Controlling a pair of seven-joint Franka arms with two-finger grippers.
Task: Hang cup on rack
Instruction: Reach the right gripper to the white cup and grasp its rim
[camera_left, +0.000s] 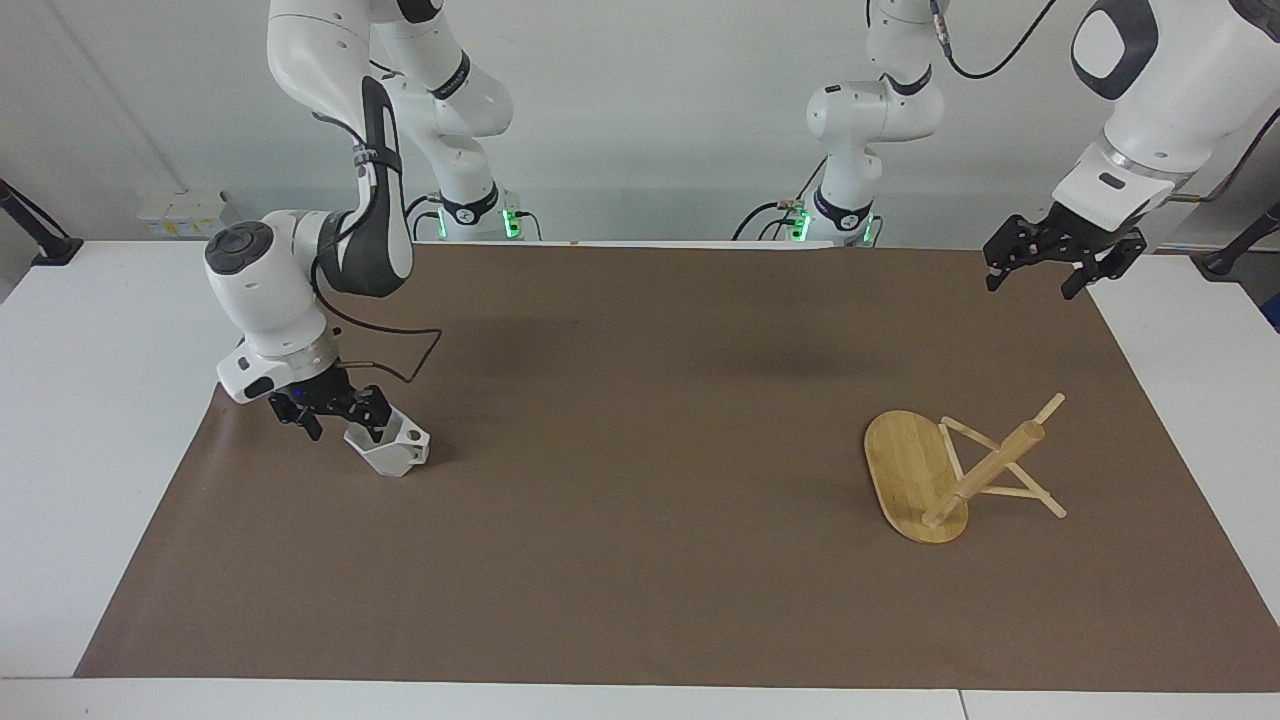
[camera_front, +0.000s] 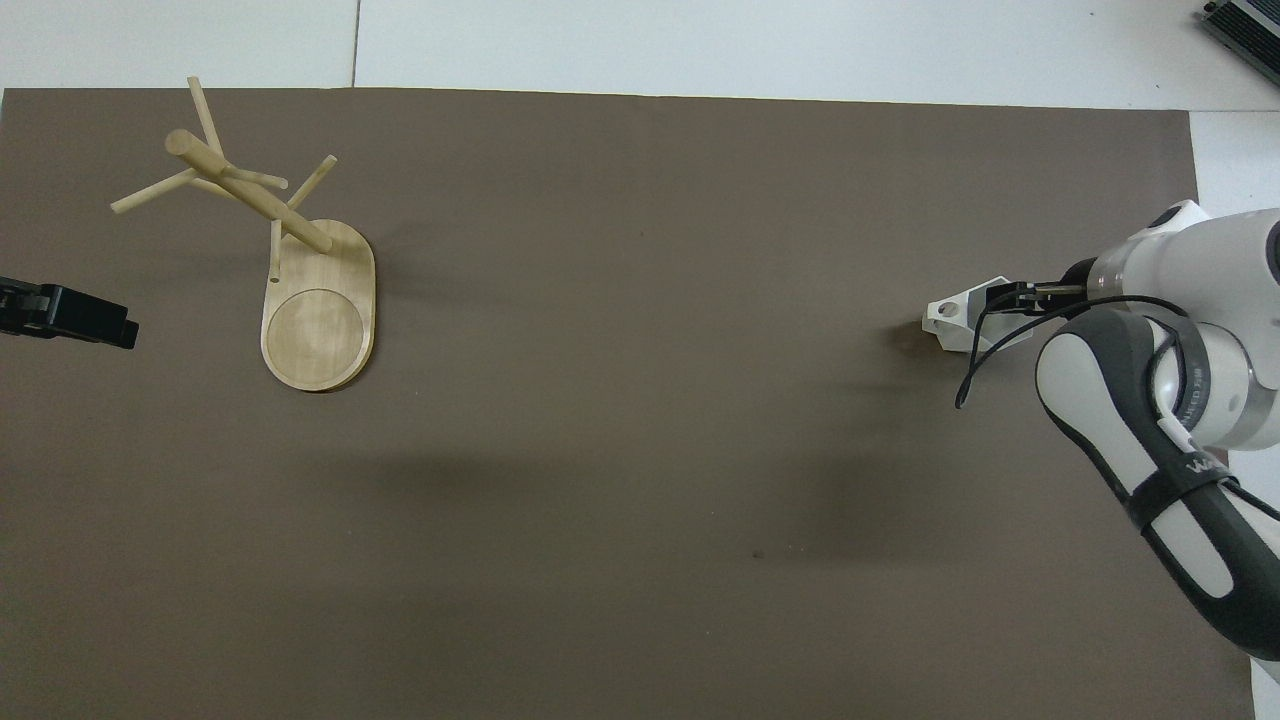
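We see the right gripper (camera_left: 340, 428) low at the cup (camera_left: 393, 449), one finger inside the rim and one outside, spread around the wall, the cup upright on the brown mat (camera_left: 640, 600) near its edge. The rack (camera_left: 935, 478) stands well apart toward the left arm's end, bare mat between. The left gripper (camera_left: 1032, 275) hangs spread over that mat's corner, waiting.
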